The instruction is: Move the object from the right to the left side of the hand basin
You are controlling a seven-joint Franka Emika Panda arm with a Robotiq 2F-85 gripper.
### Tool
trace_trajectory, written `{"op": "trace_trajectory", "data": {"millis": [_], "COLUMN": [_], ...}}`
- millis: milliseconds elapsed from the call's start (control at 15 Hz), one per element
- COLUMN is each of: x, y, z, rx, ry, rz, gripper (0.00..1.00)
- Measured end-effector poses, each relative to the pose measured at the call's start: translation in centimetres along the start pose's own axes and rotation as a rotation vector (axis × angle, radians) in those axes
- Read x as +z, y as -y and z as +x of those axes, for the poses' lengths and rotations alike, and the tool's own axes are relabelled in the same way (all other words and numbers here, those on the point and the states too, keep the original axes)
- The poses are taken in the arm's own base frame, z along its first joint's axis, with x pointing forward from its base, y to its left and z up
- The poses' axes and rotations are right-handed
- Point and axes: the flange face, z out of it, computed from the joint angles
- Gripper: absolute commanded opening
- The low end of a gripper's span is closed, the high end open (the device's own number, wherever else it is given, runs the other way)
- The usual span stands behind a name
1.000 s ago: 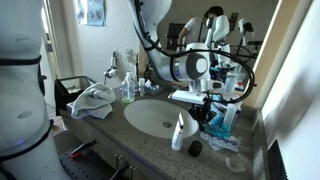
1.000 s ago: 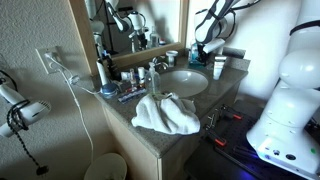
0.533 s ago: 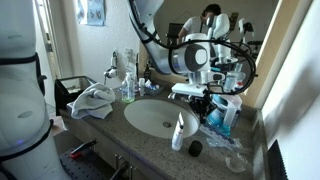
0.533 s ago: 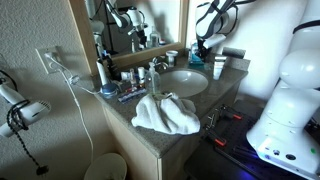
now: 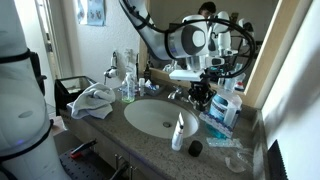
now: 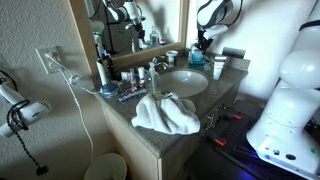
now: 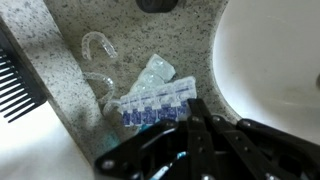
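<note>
Basin (image 7: 270, 60): rim cut off by the wrist view's edge.
Claw (image 7: 200, 128): over the counter (image 7: 190, 45) beside the basin; the jaws are shut, holding the pill box.
Pill box (image 7: 155, 105): held in the claw, off the counter. Likely light, stiff and slick; pinch across its narrow width.
Hidden: the box's basin-side end, behind the claw.
</note>
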Motion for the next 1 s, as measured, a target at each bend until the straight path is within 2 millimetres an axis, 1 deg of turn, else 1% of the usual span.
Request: {"op": "trace_trajectory", "data": {"millis": [267, 467, 667, 1000], "x": [-3.0, -5.7, -8.6, -13.7], "y": [1.3, 3.3, 6.6, 13.5], "z": [-1.2, -2.4, -3.5, -5.6], "rx": [-0.021, -0.045, -0.068, -0.116], "ry": [0.012, 0.038, 0.061, 0.057], "rz": [0.009, 0.005, 0.009, 0.027], "gripper": [0.00, 0.00, 0.00, 0.00]}}
